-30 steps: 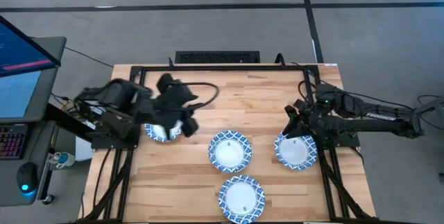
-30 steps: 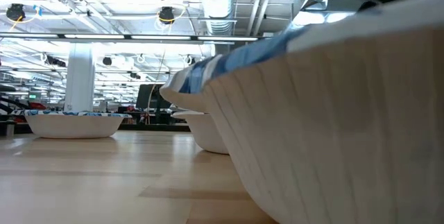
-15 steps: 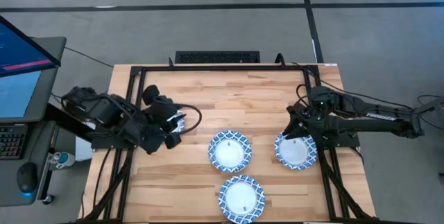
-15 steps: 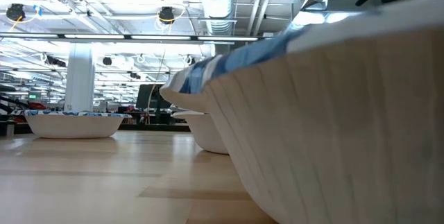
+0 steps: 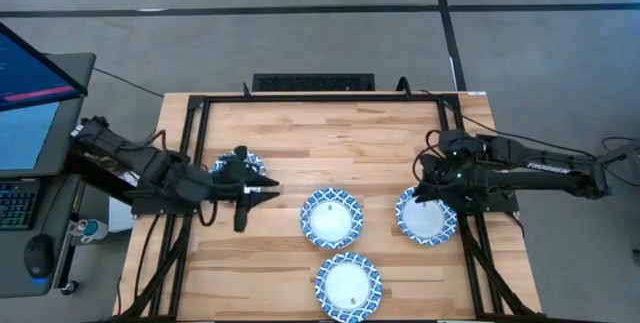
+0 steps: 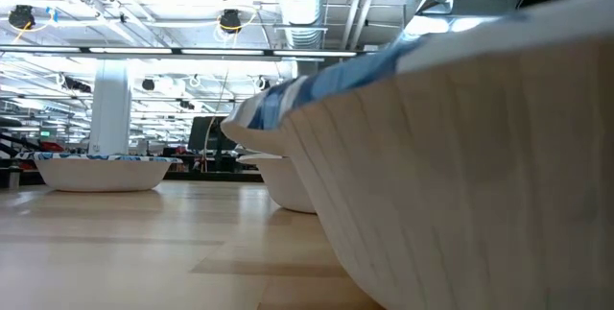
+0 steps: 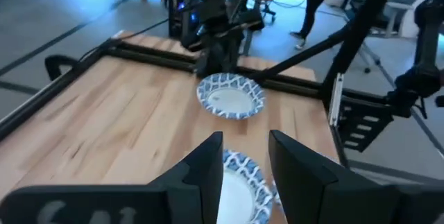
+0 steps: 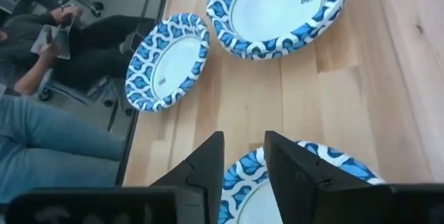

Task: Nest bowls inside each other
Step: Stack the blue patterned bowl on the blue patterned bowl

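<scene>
- The left gripper (image 5: pixel 256 194) hangs over the left side of the table (image 5: pixel 330 143), its fingers (image 7: pixel 205 165) parted and nothing caught between them (released, in a word).
- A bowl (image 5: pixel 226 167) lies just behind that gripper near the table's left edge, half hidden by the arm.
- Seen past those fingers, the centre bowl (image 7: pixel 243 177) lies just ahead of the left gripper, and the two are apart.
- The centre bowl (image 5: pixel 331 216) sits flat in the middle of the table. The front bowl (image 5: pixel 348 285) sits near it, close to the front edge.
- The right bowl (image 5: pixel 426 219) rests by the right-hand frame rail, beside the centre one without touching it.
- The right gripper (image 5: pixel 425 190) is still well above the far rim of the right bowl. From its own wrist view the patterned rim (image 8: pixel 316 156) shows right at the gripper's tip, but it is not gripped.
- All four bowls stand singly, none nested in another.
- From table height, one bowl wall (image 6: pixel 460 166) fills the near right.
</scene>
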`<state>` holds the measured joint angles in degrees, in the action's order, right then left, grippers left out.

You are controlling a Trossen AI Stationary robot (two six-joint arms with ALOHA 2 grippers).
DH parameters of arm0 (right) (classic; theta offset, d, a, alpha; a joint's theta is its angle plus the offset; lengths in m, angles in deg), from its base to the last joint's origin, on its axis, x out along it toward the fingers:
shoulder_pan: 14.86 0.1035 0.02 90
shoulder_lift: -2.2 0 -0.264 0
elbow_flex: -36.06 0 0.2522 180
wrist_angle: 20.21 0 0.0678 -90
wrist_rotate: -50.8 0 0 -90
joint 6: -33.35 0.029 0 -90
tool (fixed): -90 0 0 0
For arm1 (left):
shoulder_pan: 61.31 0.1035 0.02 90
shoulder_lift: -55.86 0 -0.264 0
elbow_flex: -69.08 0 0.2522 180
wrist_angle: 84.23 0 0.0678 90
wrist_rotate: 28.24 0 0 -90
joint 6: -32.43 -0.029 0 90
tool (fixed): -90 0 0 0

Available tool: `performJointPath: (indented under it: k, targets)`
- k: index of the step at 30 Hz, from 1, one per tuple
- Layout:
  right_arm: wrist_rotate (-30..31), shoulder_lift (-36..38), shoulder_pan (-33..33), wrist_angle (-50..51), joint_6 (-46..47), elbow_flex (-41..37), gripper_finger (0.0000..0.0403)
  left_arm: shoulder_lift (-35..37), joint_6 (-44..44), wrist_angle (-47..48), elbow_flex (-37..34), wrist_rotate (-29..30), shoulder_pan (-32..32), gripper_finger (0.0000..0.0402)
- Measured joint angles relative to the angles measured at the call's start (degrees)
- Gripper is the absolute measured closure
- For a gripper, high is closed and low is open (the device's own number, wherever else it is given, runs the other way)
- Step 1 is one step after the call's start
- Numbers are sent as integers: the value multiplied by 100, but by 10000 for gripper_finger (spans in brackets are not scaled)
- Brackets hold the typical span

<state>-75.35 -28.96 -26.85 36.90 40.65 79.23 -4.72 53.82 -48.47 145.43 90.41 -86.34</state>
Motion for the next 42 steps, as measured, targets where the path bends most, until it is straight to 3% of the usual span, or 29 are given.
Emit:
performJointPath:
  k: [10, 13, 19, 21, 28, 34, 42]
  targets:
    - [-374, -360, 772, 164, 789, 417, 275, 363, -157, 45, -278, -516, 522, 292]
    - [117, -623, 1148, 567, 502, 807, 275, 372, -276, 46, -278, -605, 695, 292]
    - [1877, -1364, 1805, 1908, -233, 1587, 275, 363, -385, 63, -278, -1073, 1057, 292]
    - [2187, -1619, 1910, 2063, -325, 1704, 275, 363, -407, 97, -278, -1211, 1155, 292]
    - [2294, -2655, 1926, 2113, -606, 1716, 275, 361, -541, 138, -278, -1471, 1293, 292]
    - [2855, -3542, 1723, 2065, -1043, 1716, 275, 361, -573, 141, -278, -1529, 1295, 292]
    - [2888, -4273, 1373, 2063, -1990, 1714, 275, 359, -570, 171, -279, -1798, 1295, 292]
